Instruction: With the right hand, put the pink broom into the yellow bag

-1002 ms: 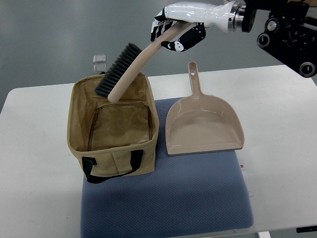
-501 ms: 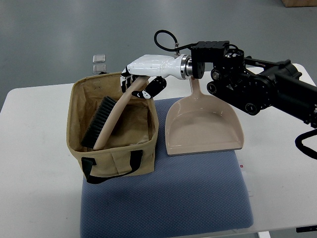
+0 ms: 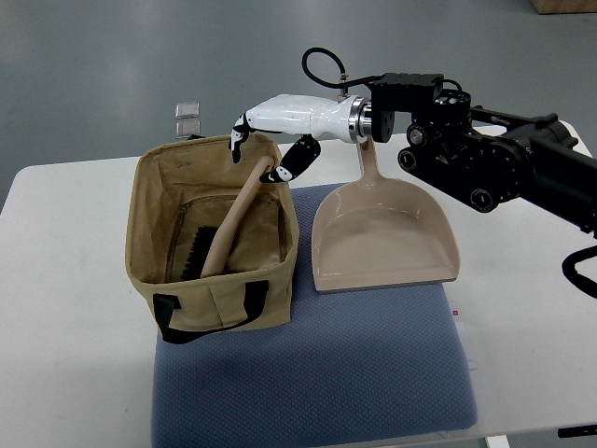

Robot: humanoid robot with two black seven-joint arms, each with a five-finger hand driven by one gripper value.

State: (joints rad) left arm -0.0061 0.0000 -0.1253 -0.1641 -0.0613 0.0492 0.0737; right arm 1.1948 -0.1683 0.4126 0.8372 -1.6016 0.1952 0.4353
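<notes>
The pink broom (image 3: 227, 233) stands tilted inside the yellow bag (image 3: 213, 296), bristles down at the bottom, handle tip leaning near the back right rim. I'd judge the placing itself done; what's left for me is to pull the arm clear. My right hand (image 3: 272, 140) hovers just above the handle tip, fingers spread, grasping nothing, the arm reaching in from the right over the dustpan (image 3: 382, 233). The bag sits on the blue mat (image 3: 317, 373).

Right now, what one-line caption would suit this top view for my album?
Robot's right hand, fingers open, above a pink broom standing in a yellow bag beside a dustpan.
</notes>
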